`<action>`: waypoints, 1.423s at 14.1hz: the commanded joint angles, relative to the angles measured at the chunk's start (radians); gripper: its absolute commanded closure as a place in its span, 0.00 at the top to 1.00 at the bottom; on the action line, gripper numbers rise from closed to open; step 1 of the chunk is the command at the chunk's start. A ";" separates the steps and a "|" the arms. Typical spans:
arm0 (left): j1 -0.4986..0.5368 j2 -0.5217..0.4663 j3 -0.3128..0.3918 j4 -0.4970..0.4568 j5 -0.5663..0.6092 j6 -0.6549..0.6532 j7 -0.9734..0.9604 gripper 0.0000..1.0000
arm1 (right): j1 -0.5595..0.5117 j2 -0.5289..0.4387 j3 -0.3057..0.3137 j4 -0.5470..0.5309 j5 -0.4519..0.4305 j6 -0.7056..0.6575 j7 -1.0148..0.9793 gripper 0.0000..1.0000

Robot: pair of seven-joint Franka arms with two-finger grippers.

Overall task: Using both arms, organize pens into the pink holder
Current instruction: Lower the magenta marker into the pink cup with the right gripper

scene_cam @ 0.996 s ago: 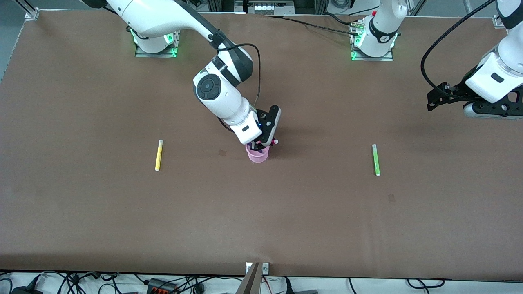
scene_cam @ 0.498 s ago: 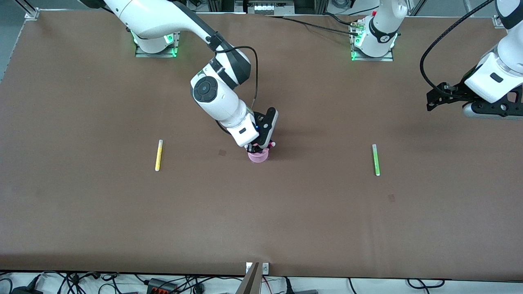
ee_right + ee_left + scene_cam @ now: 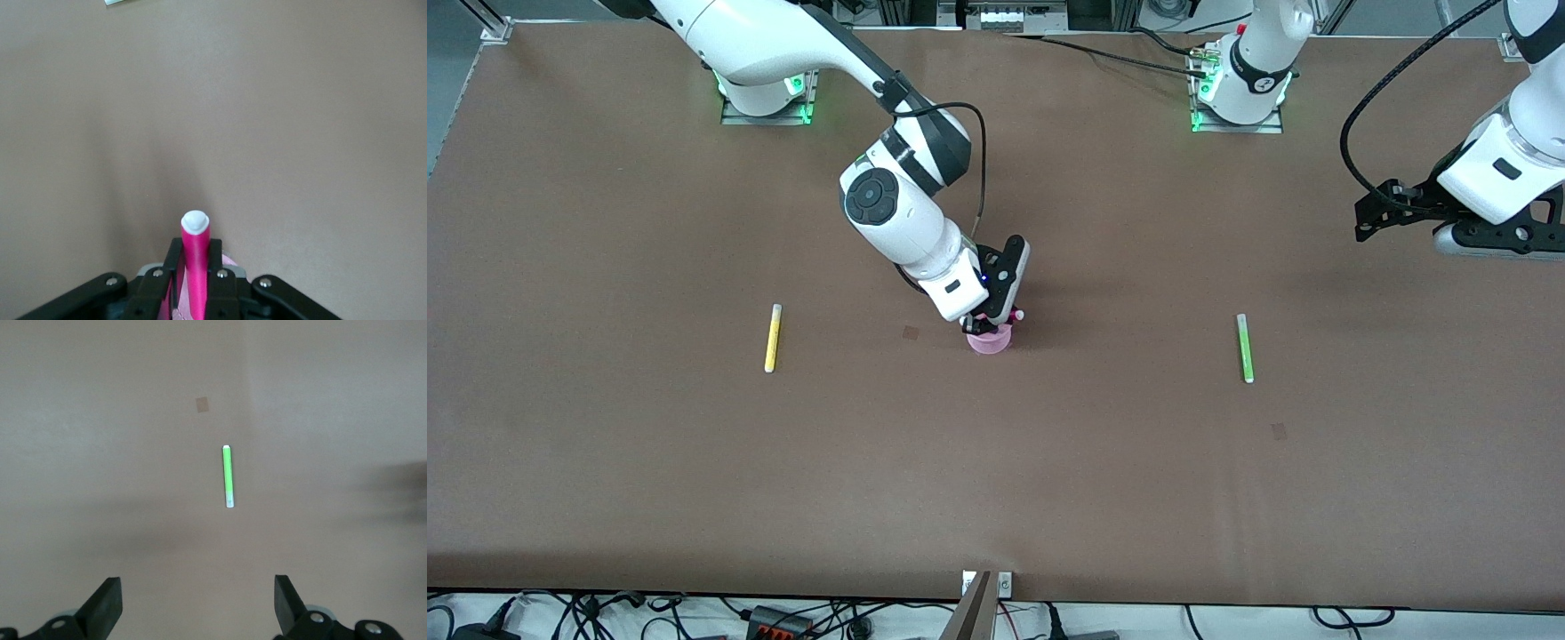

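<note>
My right gripper (image 3: 993, 316) is shut on the magenta pen (image 3: 197, 267) and holds it at a slant right over the pink holder (image 3: 990, 341). The pen's white end (image 3: 1017, 313) points up. A bit of the holder's rim shows beside the fingers in the right wrist view (image 3: 228, 260). The yellow pen (image 3: 772, 338) lies flat toward the right arm's end of the table. The light green pen (image 3: 1244, 348) lies flat toward the left arm's end and shows in the left wrist view (image 3: 228, 477). My left gripper (image 3: 1374, 218) is open and empty, up in the air (image 3: 197, 603). The purple pen is hidden.
The brown table (image 3: 1049, 462) has two small dark squares on it, one beside the holder (image 3: 911, 332) and one nearer the front camera than the green pen (image 3: 1279, 431). Cables lie along the table's front edge.
My right gripper has shifted slightly toward the right arm's end of the table, with the magenta pen over the holder. The left arm has barely moved.
</note>
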 commanded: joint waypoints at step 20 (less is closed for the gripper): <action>-0.004 0.002 -0.001 0.018 -0.008 -0.021 -0.007 1.00 | -0.009 -0.115 0.012 -0.035 0.005 -0.042 0.052 1.00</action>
